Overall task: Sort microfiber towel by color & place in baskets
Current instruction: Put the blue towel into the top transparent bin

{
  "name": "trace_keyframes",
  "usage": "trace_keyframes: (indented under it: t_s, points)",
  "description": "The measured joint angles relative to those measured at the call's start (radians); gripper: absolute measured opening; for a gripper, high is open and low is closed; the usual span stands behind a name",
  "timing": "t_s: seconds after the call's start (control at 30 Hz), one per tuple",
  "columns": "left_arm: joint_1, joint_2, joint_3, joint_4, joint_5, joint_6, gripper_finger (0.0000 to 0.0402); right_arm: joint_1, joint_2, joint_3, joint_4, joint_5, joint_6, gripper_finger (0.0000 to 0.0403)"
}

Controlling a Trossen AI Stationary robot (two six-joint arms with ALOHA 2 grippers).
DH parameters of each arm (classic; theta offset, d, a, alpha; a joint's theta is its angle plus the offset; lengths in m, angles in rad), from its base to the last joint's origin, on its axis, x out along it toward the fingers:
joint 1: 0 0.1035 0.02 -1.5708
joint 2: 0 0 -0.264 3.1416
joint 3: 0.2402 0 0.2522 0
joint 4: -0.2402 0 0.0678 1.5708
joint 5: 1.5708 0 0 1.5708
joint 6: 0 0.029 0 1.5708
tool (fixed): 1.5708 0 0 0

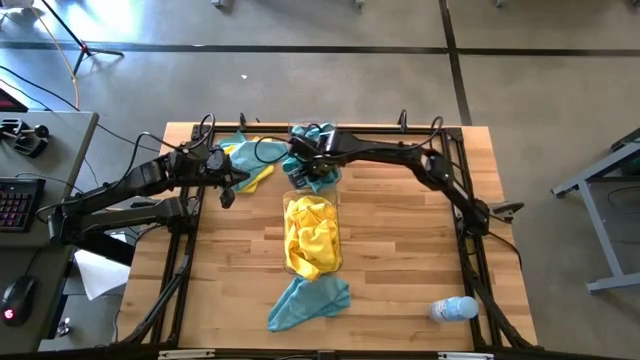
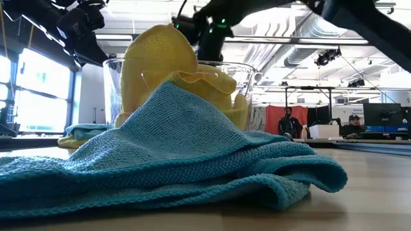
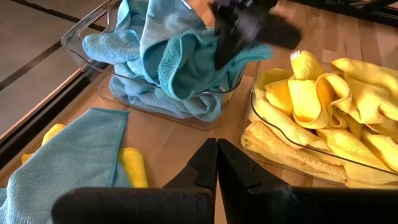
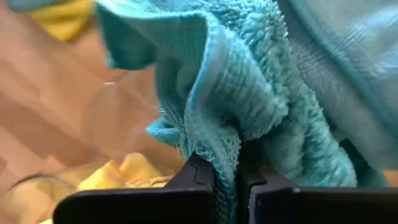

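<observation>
Two clear baskets stand in the middle of the table. The far basket (image 3: 87, 38) holds teal towels (image 3: 149, 93), and the near basket (image 1: 290, 262) holds yellow towels (image 1: 312, 235). My right gripper (image 3: 233, 46) hangs over the far basket, shut on a teal towel (image 4: 249, 93). My left gripper (image 3: 217, 167) is shut and holds nothing, off the baskets' left side above bare wood. A loose heap of teal and yellow towels (image 1: 246, 158) lies at the far left. One more teal towel (image 1: 308, 300) lies rumpled near the front edge. My right gripper pinches a bunched fold of the teal towel (image 4: 225, 152) between its two fingers, several layers of it. The fingers come steeply from above, slanting down. The towel hangs below them, and its lower part (image 3: 186, 68) rests on the teal towels in the far basket.
A clear plastic bottle (image 1: 455, 308) lies at the table's near right. Black frame rails (image 1: 470, 240) run along the table's left and right sides. Bare wood shows to the right of the baskets. People sit at desks in the room beyond.
</observation>
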Motion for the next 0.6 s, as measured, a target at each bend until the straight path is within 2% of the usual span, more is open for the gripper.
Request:
trace_keyframes:
  t_s: [0.3,0.6]
  points:
    - [0.000,0.000,0.000,-0.001,0.000,0.000,0.0000,-0.033,0.072,0.011,-0.040,-0.060,0.035,0.0008]
    - [0.000,0.000,0.000,-0.001,0.000,0.000,0.0000,-0.052,0.092,0.009,-0.027,-0.046,0.041,0.0071]
